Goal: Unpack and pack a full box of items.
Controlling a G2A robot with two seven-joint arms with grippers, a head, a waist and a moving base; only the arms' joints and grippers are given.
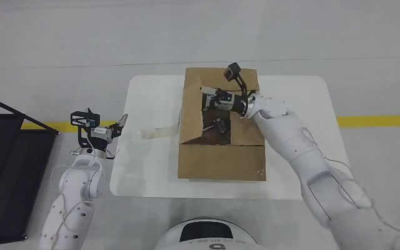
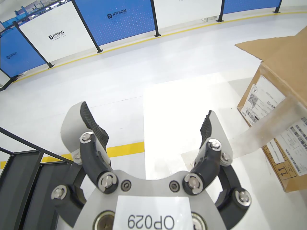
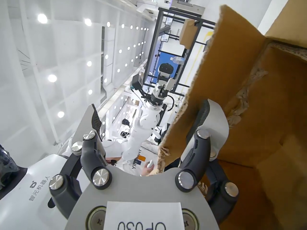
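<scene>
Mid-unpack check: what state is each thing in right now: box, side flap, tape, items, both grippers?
box: open, near flap folded out flat.
side flap: standing up, not folded out.
items: dark, lying inside the box.
tape strip: loose, trailing from the box's side.
left gripper: open, empty, apart from the box.
right gripper: open, one finger on each side of the side flap.

Factory hall, blue-and-white partition panels (image 2: 115, 25), yellow floor line (image 2: 124, 147), ceiling lights (image 3: 42, 18)

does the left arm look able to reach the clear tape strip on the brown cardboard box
Likely yes: the open left gripper sits near the clear tape strip, only bare white table between them.
</scene>
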